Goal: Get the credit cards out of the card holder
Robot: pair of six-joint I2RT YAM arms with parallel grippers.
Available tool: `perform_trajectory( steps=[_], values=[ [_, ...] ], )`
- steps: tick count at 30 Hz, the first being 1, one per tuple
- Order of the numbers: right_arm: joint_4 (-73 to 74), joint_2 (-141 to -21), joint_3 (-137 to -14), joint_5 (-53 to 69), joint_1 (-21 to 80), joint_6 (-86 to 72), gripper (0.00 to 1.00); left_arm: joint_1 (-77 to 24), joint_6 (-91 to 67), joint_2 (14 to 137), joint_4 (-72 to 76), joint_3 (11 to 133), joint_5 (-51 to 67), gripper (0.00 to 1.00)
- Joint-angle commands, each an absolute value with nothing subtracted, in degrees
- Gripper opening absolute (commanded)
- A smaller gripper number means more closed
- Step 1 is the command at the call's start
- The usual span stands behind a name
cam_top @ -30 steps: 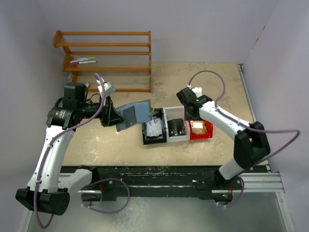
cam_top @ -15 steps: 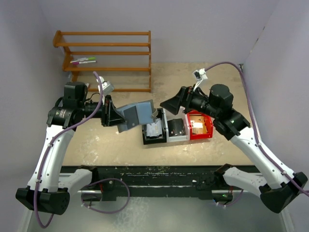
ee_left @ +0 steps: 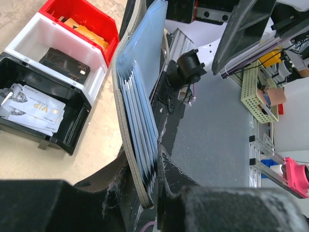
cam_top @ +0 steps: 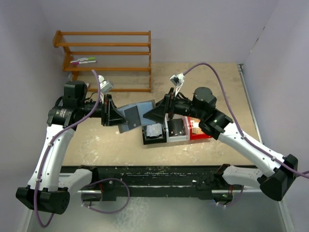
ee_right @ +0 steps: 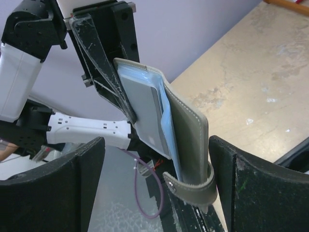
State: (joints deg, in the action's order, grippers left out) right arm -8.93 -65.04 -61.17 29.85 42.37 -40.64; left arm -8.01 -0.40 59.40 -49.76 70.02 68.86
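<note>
Right gripper (cam_top: 155,114), jaws wide, straddles the card holder (cam_top: 135,115) pinched by left gripper (cam_top: 112,116); several credit cards (ee_left: 36,108) lie in bins (ee_left: 21,41) near it, remainder unclear.

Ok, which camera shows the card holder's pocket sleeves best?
The left wrist view: the card holder is close and edge-on, each stacked sleeve separate. The right wrist view shows mostly its outer flap; the top view shows only the open blue holder with a dark grey rectangle on it.

Pale lilac walls (cam_top: 193,29), scuffed tan tabletop (cam_top: 217,87), wooden slatted rack (cam_top: 111,53) at back left.
</note>
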Motion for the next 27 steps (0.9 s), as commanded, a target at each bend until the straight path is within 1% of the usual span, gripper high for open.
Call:
perform_trajectory(
  steps=[1, 3, 7, 13, 14, 15, 16, 17, 20, 23, 27],
  values=[
    [-15.7, -66.5, -62.1, 31.8, 44.1, -41.7, 0.83, -8.2, -1.3, 59.2, -46.8, 73.4, 73.3, 0.00],
    [-17.5, -66.8, -61.5, 32.1, 44.5, -42.7, 0.74, -8.2, -1.5, 59.2, -46.9, 73.7, 73.7, 0.00],
    [-24.1, -66.4, -59.0, 33.2, 45.2, -46.5, 0.42, -8.2, -1.7, 59.2, -46.9, 73.8, 74.3, 0.00],
    [-27.4, -68.3, -58.2, 33.0, 46.4, -49.6, 0.10, -8.2, -3.3, 59.2, -45.6, 73.8, 76.3, 0.01],
    [-27.7, -68.3, -56.6, 32.5, 46.5, -50.0, 0.05, -8.2, -3.6, 59.0, -45.3, 73.8, 76.8, 0.05],
    [-28.4, -68.2, -55.7, 32.0, 46.5, -50.3, 0.00, -8.2, -3.8, 58.9, -45.1, 73.8, 77.4, 0.12],
    [-29.1, -67.5, -54.9, 31.2, 46.5, -50.6, 0.00, -8.1, -3.8, 58.7, -45.1, 73.7, 78.0, 0.20],
    [-29.7, -66.9, -54.1, 30.4, 46.5, -50.8, 0.00, -8.2, -3.6, 58.4, -45.1, 73.6, 78.7, 0.24],
    [-29.9, -64.8, -52.1, 28.4, 46.5, -51.0, 0.00, -8.2, -2.0, 57.7, -45.9, 73.6, 80.7, 0.32],
    [-30.3, -63.4, -49.6, 27.8, 46.5, -52.2, 0.00, -8.2, -1.6, 57.2, -45.7, 73.4, 81.6, 0.33],
    [-36.3, -63.3, -47.2, 26.9, 46.5, -54.3, 0.00, -8.2, -3.1, 57.1, -44.1, 73.1, 82.3, 0.32]
  ],
)
